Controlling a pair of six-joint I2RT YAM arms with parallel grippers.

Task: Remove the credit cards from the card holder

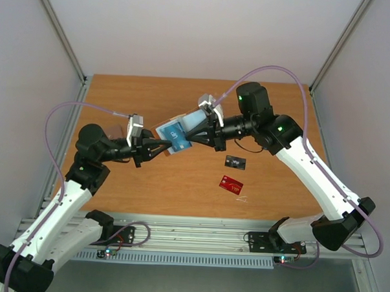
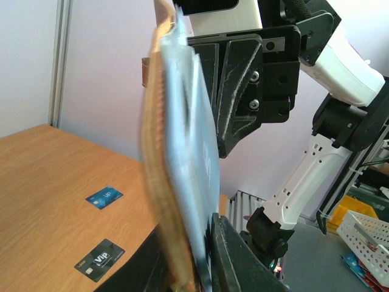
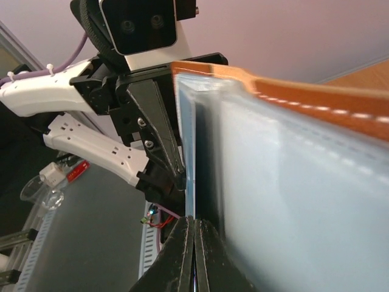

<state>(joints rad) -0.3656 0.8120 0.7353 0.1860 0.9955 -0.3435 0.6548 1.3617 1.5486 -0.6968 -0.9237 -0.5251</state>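
While reaching over the orange-brown wooden table (image 1: 139,95), holds a small brown leather card holder (image 1: 195,122) in mid-air between both arms, spread open, pale blue-grey inside facing the top camera. Sets its long axis from one gripper to the other, roughly left to right across the table, right end a little farther from the arm bases. Holds the left end with the left gripper (image 1: 168,147), fingers (image 2: 234,261) slightly open around leather and lining together. Shows a blue printed card (image 1: 173,137) on the holder's left half, white lettering upward, long side across the holder's axis. Pinches that card's deep blue edge with the right gripper (image 3: 194,225), fingertips pressed flat together; with or without lining caught too, cannot tell. Flat on the table, well apart from the holder: a black card with white print (image 1: 235,162), long axis near left-right; a red card with gold lettering (image 1: 231,184) just nearer the bases, angled; and, from the left wrist, a second blue card (image 2: 104,197) beyond the black one.
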